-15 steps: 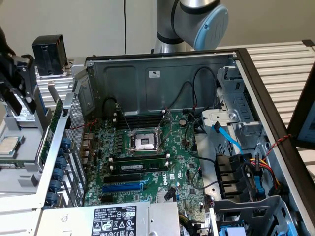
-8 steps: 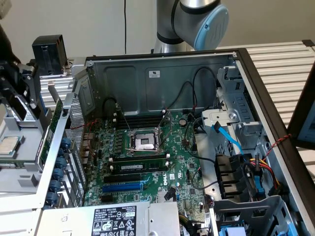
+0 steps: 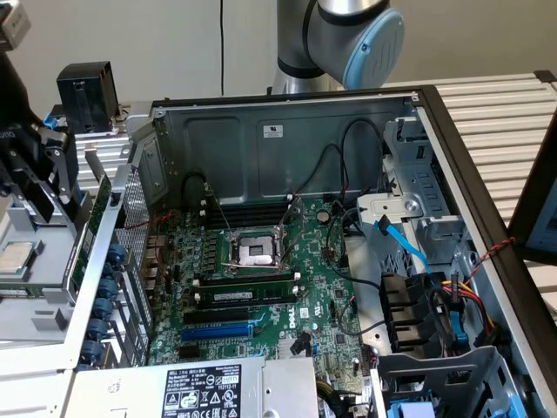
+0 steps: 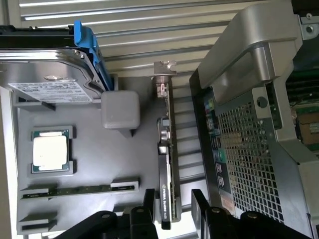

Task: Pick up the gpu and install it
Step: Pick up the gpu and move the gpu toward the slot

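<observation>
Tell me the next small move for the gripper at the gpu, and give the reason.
Probably close the fingers on the gpu. The gripper is open with one finger on each side of the card, which stands on edge in the grey tray. Gaps show on both sides, so nothing is gripped yet.

Slatted table (image 3: 500, 113) carries an open computer case (image 3: 244, 148) and, at the exterior view's nine o'clock, a grey tray (image 4: 129, 159). On the tray: hard drive (image 4: 45, 74), processor chip (image 4: 50, 151), memory stick (image 4: 79, 190), grey block (image 4: 119, 108), and gpu (image 4: 167, 164) on edge.
</observation>
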Motion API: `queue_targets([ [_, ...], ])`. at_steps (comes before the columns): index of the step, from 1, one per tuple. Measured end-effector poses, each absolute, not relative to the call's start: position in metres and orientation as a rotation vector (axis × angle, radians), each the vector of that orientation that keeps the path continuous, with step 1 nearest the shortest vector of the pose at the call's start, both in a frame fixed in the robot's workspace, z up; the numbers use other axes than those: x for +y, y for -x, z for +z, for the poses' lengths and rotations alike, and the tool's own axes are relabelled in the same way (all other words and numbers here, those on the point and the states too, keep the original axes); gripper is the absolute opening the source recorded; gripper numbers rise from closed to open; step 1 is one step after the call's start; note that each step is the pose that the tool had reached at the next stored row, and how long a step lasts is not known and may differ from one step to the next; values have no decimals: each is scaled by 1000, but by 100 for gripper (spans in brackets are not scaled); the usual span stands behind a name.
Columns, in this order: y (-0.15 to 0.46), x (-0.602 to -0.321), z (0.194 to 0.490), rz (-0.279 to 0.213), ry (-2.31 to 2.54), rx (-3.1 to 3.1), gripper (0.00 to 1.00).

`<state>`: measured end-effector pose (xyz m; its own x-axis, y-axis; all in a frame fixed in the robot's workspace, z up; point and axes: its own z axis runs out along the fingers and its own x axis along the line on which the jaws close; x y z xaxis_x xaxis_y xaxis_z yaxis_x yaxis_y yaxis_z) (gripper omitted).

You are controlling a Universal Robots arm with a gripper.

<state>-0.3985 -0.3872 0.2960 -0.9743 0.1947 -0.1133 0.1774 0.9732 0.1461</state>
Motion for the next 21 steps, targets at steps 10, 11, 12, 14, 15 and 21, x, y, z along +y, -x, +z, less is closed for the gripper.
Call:
queue_targets([
  [10,399,-378,287,204,-293,2993,42],
  [11,399,-378,287,204,-293,2992,42],
  [12,400,-378,286,203,-292,2988,42],
  [14,402,-377,284,202,-291,2981,42],
  [15,403,-377,283,203,-290,2978,42],
  [21,404,-376,274,203,-289,2971,42],
])
